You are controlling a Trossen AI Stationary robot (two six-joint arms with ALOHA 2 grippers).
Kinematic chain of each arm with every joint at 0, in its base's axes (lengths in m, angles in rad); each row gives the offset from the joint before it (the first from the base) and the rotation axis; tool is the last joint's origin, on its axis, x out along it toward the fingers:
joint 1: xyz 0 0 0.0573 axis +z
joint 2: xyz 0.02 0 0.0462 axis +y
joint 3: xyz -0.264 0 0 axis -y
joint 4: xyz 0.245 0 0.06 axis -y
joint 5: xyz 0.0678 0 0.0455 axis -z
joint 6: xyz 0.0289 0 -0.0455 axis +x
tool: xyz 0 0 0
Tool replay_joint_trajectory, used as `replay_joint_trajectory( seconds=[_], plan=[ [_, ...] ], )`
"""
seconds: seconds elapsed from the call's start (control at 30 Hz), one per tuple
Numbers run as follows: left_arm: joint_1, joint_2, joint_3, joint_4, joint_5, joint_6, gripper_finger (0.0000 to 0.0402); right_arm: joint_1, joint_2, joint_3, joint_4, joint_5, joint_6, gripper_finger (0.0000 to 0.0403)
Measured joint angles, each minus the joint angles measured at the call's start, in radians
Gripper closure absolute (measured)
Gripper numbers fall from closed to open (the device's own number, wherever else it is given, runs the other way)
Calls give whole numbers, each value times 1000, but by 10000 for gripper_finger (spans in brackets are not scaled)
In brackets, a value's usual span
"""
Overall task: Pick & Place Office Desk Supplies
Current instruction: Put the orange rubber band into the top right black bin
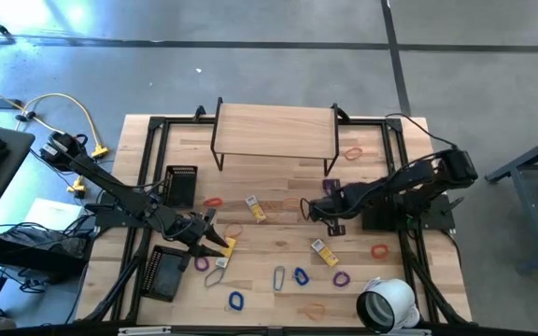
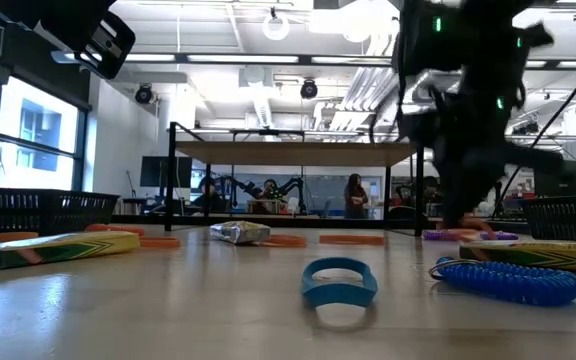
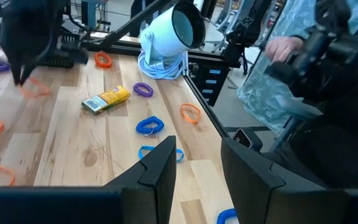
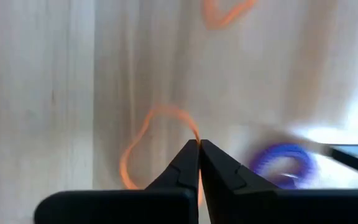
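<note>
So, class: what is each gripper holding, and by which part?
Right gripper: jaws shut on the thin orange band, pinching its loop's edge. Left gripper: nothing between its jaws.

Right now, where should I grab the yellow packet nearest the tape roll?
Pinch the packet across its narrow width at mid-length, coming straight down. It lies flat, long and slim, and nothing touches its long edges, so the fingers should fit either side.
</note>
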Motion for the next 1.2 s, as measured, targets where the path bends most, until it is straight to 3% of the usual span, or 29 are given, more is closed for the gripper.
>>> replay_joint_trajectory(
  seconds=[0.3, 0.63, 0.9, 1.1, 1.2],
  plan=[
    [0, 0, 0, 0, -1, 17, 278, 147, -103, 196, -462, 142, 293, 400],
    [0, 0, 0, -1, -1, 17, 278, 174, -270, 186, -852, 70, 776, 400],
    [0, 0, 0, -10, 2, 17, 278, 96, -443, 32, -861, -83, 1029, 400],
    [0, 0, 0, -10, 2, 18, 278, 26, -507, -125, -731, -204, 1003, 400],
    [0, 0, 0, -10, 2, 18, 278, 4, -505, -130, -623, -201, 938, 400]
  ],
)
